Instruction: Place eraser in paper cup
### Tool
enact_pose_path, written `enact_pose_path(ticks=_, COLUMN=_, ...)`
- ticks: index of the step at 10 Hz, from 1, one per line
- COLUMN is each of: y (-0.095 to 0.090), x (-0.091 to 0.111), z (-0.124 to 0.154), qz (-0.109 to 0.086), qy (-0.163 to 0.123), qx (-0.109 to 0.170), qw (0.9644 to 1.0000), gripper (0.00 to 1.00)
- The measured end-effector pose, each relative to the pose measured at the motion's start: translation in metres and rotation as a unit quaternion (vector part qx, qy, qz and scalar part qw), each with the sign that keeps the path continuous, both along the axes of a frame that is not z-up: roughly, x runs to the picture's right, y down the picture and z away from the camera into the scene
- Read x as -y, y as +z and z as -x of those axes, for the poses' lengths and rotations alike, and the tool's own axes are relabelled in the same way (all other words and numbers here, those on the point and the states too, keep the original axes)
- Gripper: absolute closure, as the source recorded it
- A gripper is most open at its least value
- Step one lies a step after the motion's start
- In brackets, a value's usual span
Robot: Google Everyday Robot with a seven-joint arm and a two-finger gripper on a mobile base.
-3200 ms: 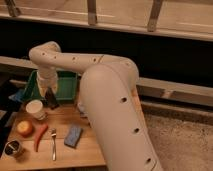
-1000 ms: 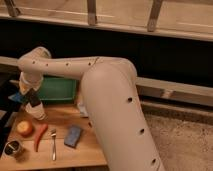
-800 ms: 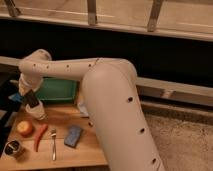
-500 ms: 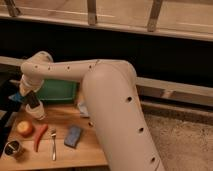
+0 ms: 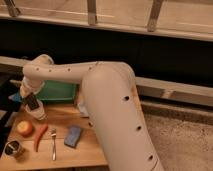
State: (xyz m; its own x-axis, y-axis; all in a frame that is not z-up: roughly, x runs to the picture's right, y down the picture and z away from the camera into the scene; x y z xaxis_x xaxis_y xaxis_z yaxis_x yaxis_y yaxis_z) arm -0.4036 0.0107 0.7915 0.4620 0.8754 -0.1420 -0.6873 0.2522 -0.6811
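My gripper [image 5: 32, 103] is at the left of the wooden table, at the end of the big white arm. It is part open, letting go of the eraser [image 5: 31, 101], a small black bar still upright. The paper cup [image 5: 38, 114] stands right under it. Only part of the cup's white wall shows below the eraser, and its rim is hidden by the gripper. The eraser's lower end is at or just inside the cup's mouth; I cannot tell which.
A green tray [image 5: 58, 92] lies behind the cup. On the table [image 5: 85, 155] are an orange-red fruit [image 5: 25, 128], a red chili [image 5: 40, 137], a fork [image 5: 53, 145], a blue-grey sponge [image 5: 74, 136] and a dark metal cup [image 5: 14, 148]. The arm's bulk fills the table's right side.
Since the earliest frame the arm has swung left and brought the gripper from beside the cup to over it. In the last second it has hardly moved.
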Motion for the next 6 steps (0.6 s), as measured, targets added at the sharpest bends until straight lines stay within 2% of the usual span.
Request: enact_pose_path(ticks=6, y=0.0098, x=-0.0123, z=0.0009, qz=0.012, qy=0.014, qx=-0.004, qw=0.9998, gripper=0.37)
